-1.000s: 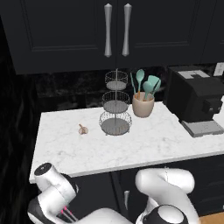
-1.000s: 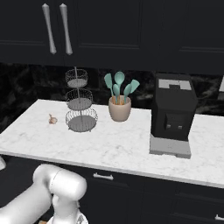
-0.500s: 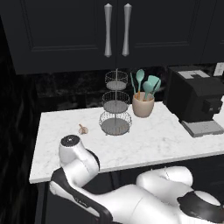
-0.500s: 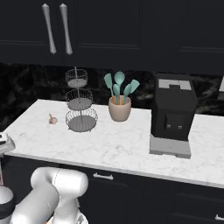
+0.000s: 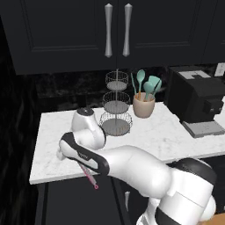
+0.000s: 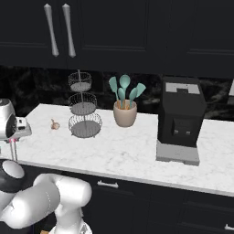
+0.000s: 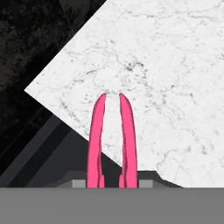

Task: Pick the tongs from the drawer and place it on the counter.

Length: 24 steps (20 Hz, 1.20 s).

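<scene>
Gripper sits nearest, at the front left edge of the counter, jaws well apart w/ the tongs clamped between them. In hand view the two pink arms of the tongs stick out ahead, tips slightly apart, over the corner of the white marble w/ dark wall and cabinet front beside it. Left base view: the tongs hang down below the counter's front edge, pink tip lowest. Right base view: thin tongs shaft drops from the hand at far left, just off the slab's edge. Farther back on the marble: small garlic bulb, then 3-tier wire stand, beige utensil crock w/ teal spatulas, black coffee machine. Behind, black upper cabinets w/ silver handles.
</scene>
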Available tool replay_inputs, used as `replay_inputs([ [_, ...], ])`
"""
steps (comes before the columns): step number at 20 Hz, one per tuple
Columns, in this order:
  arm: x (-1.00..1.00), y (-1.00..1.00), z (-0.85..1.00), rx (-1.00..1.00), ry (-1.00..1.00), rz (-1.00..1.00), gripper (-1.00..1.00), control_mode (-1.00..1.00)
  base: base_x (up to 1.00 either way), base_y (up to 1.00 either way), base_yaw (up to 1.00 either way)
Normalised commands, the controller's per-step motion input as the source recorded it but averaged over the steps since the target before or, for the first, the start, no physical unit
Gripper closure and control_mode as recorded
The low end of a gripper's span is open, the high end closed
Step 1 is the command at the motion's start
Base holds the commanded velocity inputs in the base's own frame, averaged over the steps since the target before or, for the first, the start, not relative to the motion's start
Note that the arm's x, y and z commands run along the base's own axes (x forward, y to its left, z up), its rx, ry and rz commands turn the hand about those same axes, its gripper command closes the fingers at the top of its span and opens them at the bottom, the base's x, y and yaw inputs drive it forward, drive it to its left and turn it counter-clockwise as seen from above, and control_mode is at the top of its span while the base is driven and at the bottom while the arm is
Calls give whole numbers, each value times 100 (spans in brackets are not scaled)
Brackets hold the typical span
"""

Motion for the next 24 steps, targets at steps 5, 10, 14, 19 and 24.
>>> replay_inputs([
  [5, 79, 0, 9, 0, -1, -8, 100, -100, 0, 0, 0],
  [10, 74, 4, -11, -1, -8, -4, 100, -100, 0, 0, 0],
  [14, 69, 16, -19, -3, -4, -2, 100, -100, 0, 0, 0],
  [19, 43, 24, -50, -7, -13, 0, 100, -100, 0, 0, 0],
  [24, 42, 21, -47, -3, -10, 0, 100, -100, 0, 0, 0],
])
